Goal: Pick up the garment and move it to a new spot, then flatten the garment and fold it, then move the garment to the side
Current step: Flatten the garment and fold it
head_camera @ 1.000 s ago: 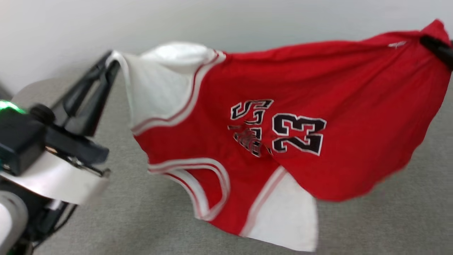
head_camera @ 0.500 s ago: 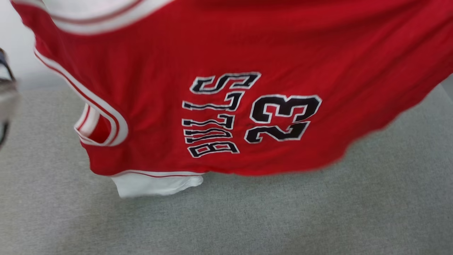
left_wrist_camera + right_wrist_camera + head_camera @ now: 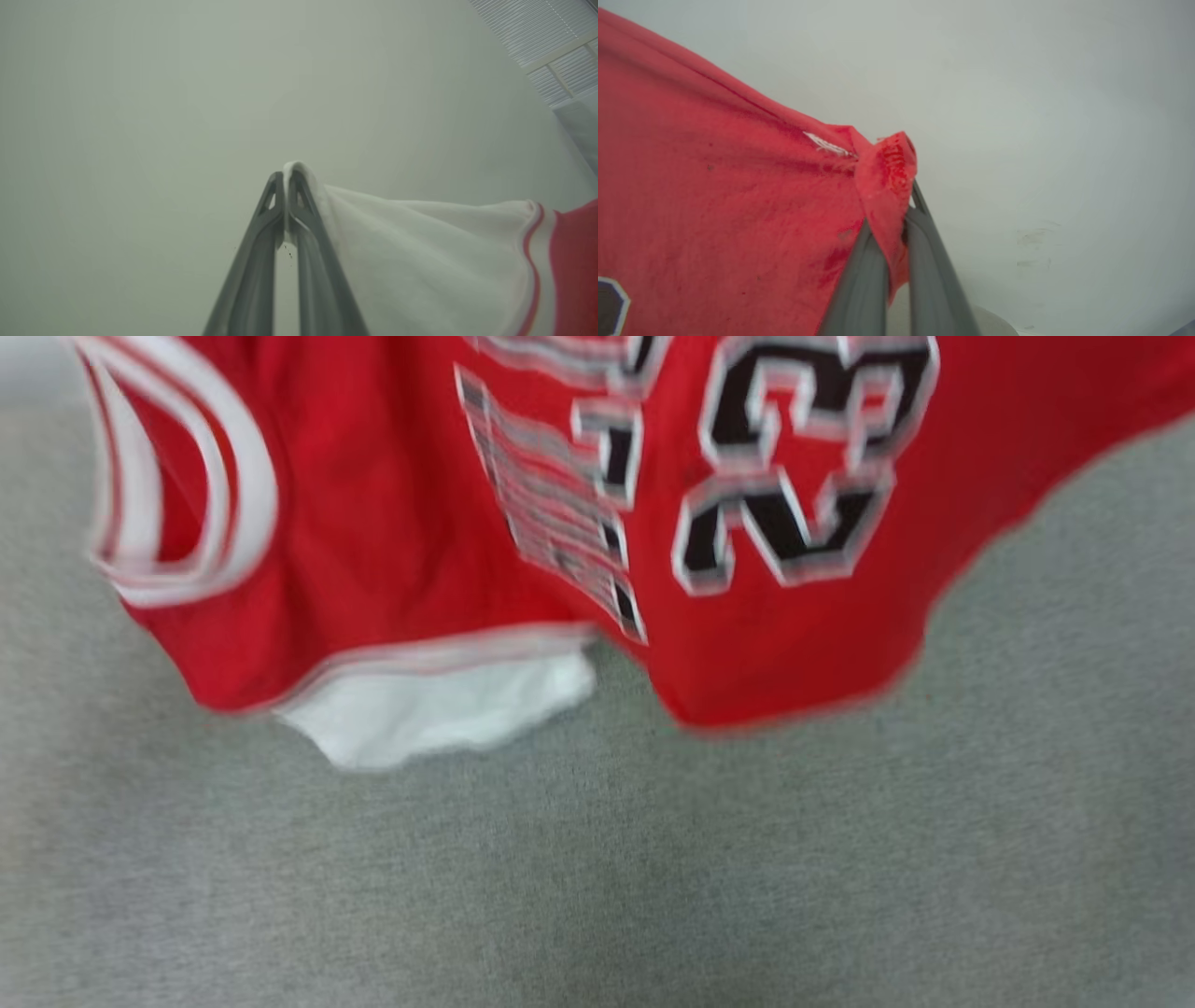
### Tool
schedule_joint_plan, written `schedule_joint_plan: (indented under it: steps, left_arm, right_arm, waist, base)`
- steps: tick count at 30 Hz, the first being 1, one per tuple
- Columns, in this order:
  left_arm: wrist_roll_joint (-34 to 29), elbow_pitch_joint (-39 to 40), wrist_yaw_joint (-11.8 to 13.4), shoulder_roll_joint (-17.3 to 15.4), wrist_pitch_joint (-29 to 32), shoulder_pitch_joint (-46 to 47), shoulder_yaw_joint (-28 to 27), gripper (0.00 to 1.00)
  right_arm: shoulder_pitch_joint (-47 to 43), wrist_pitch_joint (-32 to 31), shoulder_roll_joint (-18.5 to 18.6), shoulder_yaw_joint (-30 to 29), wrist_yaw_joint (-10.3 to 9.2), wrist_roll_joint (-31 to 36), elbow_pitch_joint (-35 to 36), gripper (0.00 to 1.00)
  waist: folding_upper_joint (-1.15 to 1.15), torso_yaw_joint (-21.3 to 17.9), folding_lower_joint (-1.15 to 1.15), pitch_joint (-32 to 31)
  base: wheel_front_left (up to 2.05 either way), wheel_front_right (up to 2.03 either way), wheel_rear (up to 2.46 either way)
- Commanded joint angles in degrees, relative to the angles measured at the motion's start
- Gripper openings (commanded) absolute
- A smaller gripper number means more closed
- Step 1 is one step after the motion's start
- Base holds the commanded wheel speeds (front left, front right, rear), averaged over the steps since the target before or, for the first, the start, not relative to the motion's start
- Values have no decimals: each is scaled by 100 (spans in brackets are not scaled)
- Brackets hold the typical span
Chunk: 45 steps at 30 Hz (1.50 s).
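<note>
The garment (image 3: 392, 504), a red jersey with black-and-white "23" lettering and striped white trim, hangs in the air across the top of the head view, blurred, its lower white sleeve (image 3: 439, 705) dangling above the grey surface (image 3: 653, 877). In the left wrist view my left gripper (image 3: 285, 179) is shut on the edge of a white sleeve (image 3: 420, 252), raised against a pale wall. My right gripper (image 3: 906, 196), seen in the right wrist view, is shut on a bunched red corner of the garment (image 3: 738, 186).
A grey fabric-like surface fills the lower head view beneath the hanging jersey. A pale wall (image 3: 140, 93) stands behind both grippers, and slatted blinds (image 3: 551, 42) show at the left wrist view's upper right.
The jersey has risen and come nearer in the head view, so its lettering now sits at the top edge. The left gripper has left that view. The picture is more blurred.
</note>
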<state>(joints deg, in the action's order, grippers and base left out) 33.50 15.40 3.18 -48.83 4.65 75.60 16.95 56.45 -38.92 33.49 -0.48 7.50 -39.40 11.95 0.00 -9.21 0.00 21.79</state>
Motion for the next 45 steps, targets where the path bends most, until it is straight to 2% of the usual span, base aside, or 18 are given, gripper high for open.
schedule_joint_plan:
  steps: [1, 5, 10, 16, 21, 24, 29, 36, 43, 45]
  left_arm:
    - [-142, -350, -112, 144, -83, 414, 119, 0]
    - [-511, -1290, -264, 462, -182, 1357, 400, 0]
    - [-848, -2309, -364, 879, -515, 2372, 579, 0]
    - [-1069, -3193, -456, 1242, -990, 3083, 714, 0]
    - [-1036, -3866, -513, 1521, -1407, 3184, 797, 0]
    - [-1006, -4106, -570, 1639, -1573, 2724, 960, 0]
    - [-982, -4115, -608, 1656, -1757, 1714, 1231, 0]
    - [-737, -3742, -408, 1796, -1883, -460, 1605, 0]
    - [-430, -3153, -91, 1607, -1811, -2383, 1847, 0]
    - [-251, -3024, -138, 1449, -1568, -2932, 1951, 0]
  right_arm:
    - [299, 177, -23, 108, -2, 128, -217, 0]
    - [971, 651, 111, 501, -4, 520, -686, 0]
    - [1847, 1262, 81, 942, -4, 910, -1428, 0]
    - [2477, 1904, -100, 1195, -4, 1248, -2128, 0]
    - [2683, 2487, -314, 1419, -4, 1505, -2743, 0]
    - [2462, 2776, -422, 1555, -3, 1570, -3088, 0]
    - [1892, 3180, -478, 1798, -4, 1567, -3478, 0]
    - [675, 3415, -330, 2315, -3, 1304, -3744, 0]
    - [-656, 3516, -84, 2593, -3, 719, -3641, 0]
    - [-1055, 3622, -76, 2561, -3, 503, -3604, 0]
  waist:
    - [0, 17, 0, 618]
    - [0, 58, 0, 1049]
    - [0, 134, 0, 1517]
    - [0, 269, 0, 1888]
    - [0, 467, 0, 2095]
    - [0, 571, 0, 2072]
    - [0, 739, 0, 1859]
    - [0, 938, 0, 1188]
    - [0, 1103, 0, 348]
    - [0, 1139, 0, 115]
  base:
    - [0, 0, 0]
    - [0, 0, 0]
    - [0, 0, 0]
    - [0, 0, 0]
    - [0, 0, 0]
    - [0, 0, 0]
    - [0, 0, 0]
    - [0, 0, 0]
    - [0, 0, 0]
    - [0, 0, 0]
